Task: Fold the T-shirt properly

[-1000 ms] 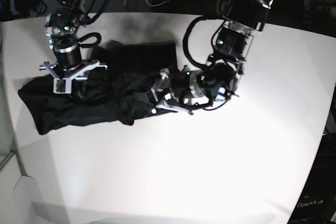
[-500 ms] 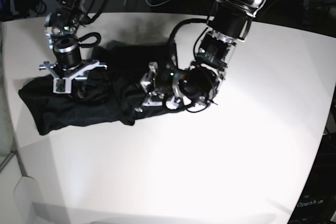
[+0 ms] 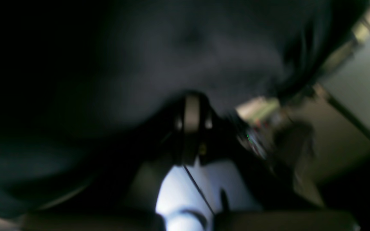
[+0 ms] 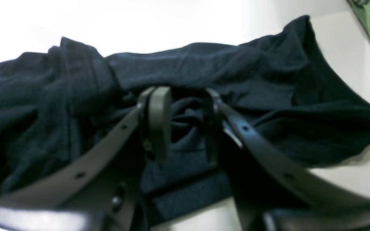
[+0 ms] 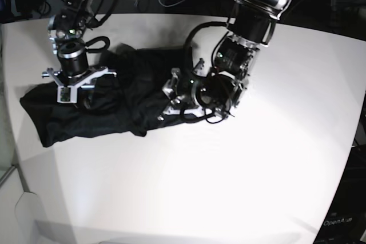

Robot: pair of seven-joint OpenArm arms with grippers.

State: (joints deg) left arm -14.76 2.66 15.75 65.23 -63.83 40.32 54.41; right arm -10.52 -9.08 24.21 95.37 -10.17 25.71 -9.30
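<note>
The soft black long-sleeved T-shirt [image 5: 108, 104] lies bunched at the white table's [image 5: 240, 181] far left, the left gripper [image 5: 168, 98] clamped shut on its right edge, the right gripper [image 4: 185, 125] half-open over folds, grasp unclear, so thin fabric could slip free or drag crooked.

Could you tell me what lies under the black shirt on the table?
The crumpled black long-sleeved shirt of thin fabric lies directly on the white table; white surface shows all around it. Whatever may sit beneath its bunched folds is covered and cannot be seen.
</note>
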